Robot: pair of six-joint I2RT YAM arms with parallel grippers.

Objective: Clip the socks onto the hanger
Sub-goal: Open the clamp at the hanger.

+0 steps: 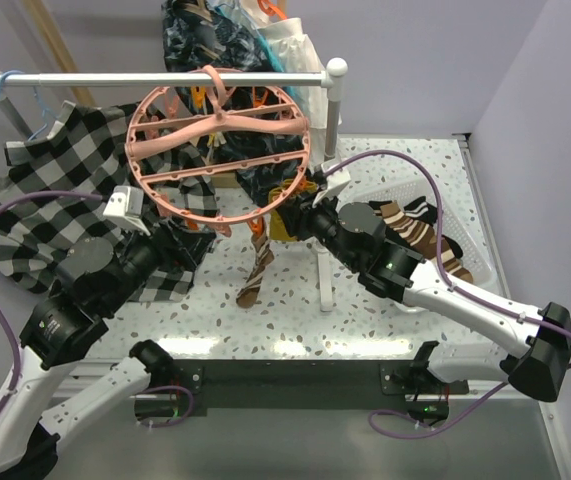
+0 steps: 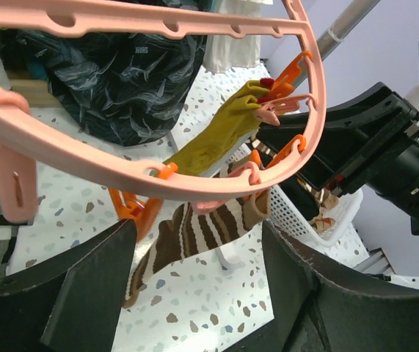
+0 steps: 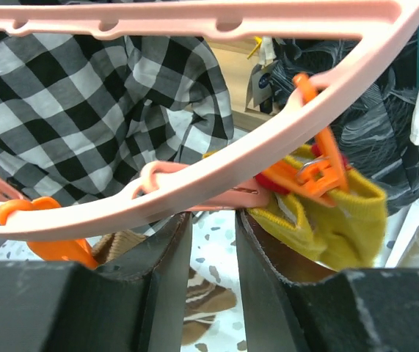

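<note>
- Right gripper point(image 3: 213, 227) sat just under the rim of the hanger point(image 3: 268, 147), jaws narrowly parted and closed on nothing I could see. The mustard sock point(image 3: 334, 220) hung just to its right, pinched in an orange clip point(image 3: 318, 172).
- That sock's long axis slanted down from the clip toward the table, and it looked properly fastened.
- Next along the same arc of rim, the brown striped sock point(image 2: 202, 235) dangled nearly straight down, framed between the fingers of the left gripper point(image 2: 194, 242).
- Those fingers stood wide apart below the ring, touching neither sock nor hanger as far as I could tell.
- Further out, more socks point(image 1: 410, 228) lay in the white basket point(image 1: 470, 240) on the right side of the table, beneath the right arm's forearm. That arm was clearly the nearer one for the next pick, which would mean backing down and away from the ring.
- Off to the left hung the checkered shirt point(image 1: 55, 200), out of play.
</note>
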